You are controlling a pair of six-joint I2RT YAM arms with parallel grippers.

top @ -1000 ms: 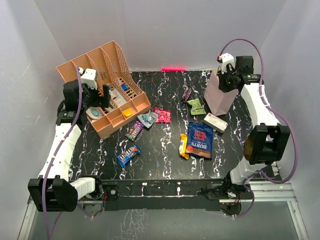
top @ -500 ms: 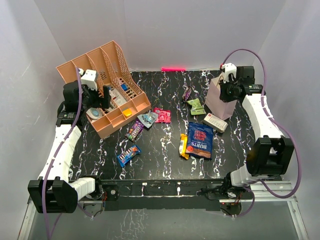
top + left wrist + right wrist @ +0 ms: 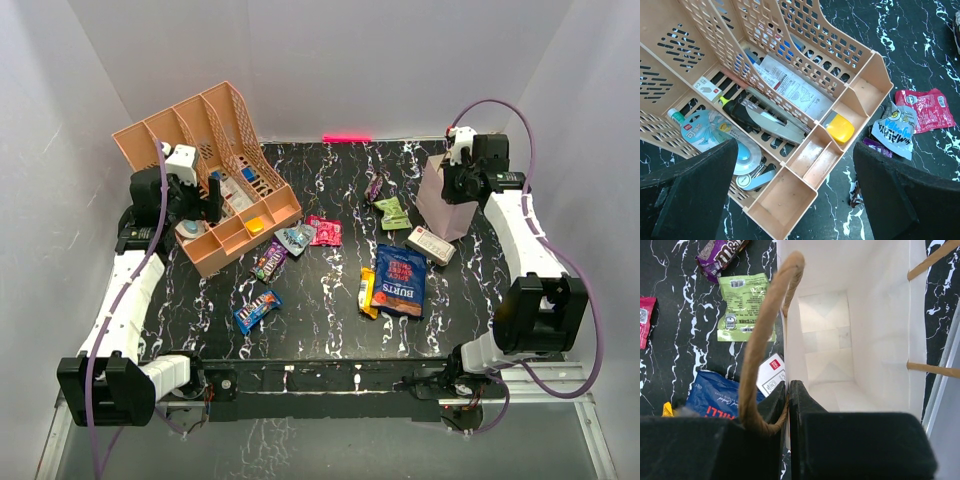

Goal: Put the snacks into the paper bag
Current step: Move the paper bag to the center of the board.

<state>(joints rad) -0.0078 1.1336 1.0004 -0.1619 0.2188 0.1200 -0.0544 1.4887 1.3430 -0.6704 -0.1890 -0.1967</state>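
The pale lilac paper bag [image 3: 443, 198] stands upright at the back right of the table. My right gripper [image 3: 788, 390] is shut on the bag's near wall [image 3: 790, 340], one finger inside and one outside, beside a brown cord handle [image 3: 762, 340]. The bag's inside [image 3: 840, 350] looks bare. Snacks lie loose on the black table: a dark blue crisp bag [image 3: 400, 279], a yellow bar [image 3: 367, 292], a green packet [image 3: 393, 212], a purple packet [image 3: 374, 186], a pink packet [image 3: 324, 230], a teal packet [image 3: 894, 131] and a blue bar [image 3: 257, 310]. My left gripper [image 3: 795, 200] hangs open above the organiser's front edge.
A peach slotted organiser [image 3: 190, 125] with small stationery among its dividers fills the back left. A white box with a red mark [image 3: 431, 245] lies just in front of the paper bag. Pale walls enclose the table on three sides.
The right arm has carried the paper bag a little toward the front, still gripping its wall. The left gripper has shifted slightly over the organiser.
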